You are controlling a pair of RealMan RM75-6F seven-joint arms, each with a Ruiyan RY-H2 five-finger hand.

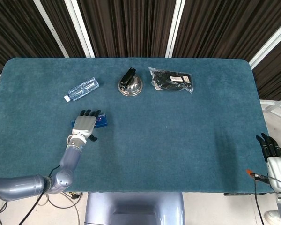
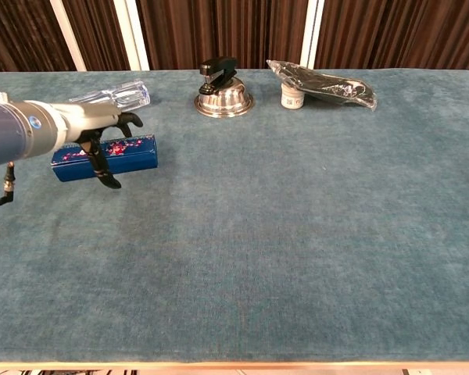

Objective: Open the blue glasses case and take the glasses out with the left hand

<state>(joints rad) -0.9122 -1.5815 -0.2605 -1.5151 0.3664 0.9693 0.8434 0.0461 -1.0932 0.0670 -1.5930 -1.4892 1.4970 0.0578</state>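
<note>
The blue glasses case (image 1: 102, 121) lies closed on the teal table, left of centre, and the chest view shows its long front side (image 2: 134, 154). My left hand (image 1: 85, 124) is above the case's left and middle part, fingers spread and pointing away from me. In the chest view that left hand (image 2: 102, 134) covers the top of the case, with the thumb hanging down in front of it. Whether it touches the case I cannot tell; it holds nothing. My right hand (image 1: 274, 155) stays off the table's right edge, fingers straight and empty. The glasses are hidden.
A clear water bottle (image 1: 83, 88) lies just behind the case. A black stapler on a metal dome (image 1: 129, 83) and a bagged black item (image 1: 172, 80) sit at the back middle. The table's front edge (image 2: 234, 361) is near me.
</note>
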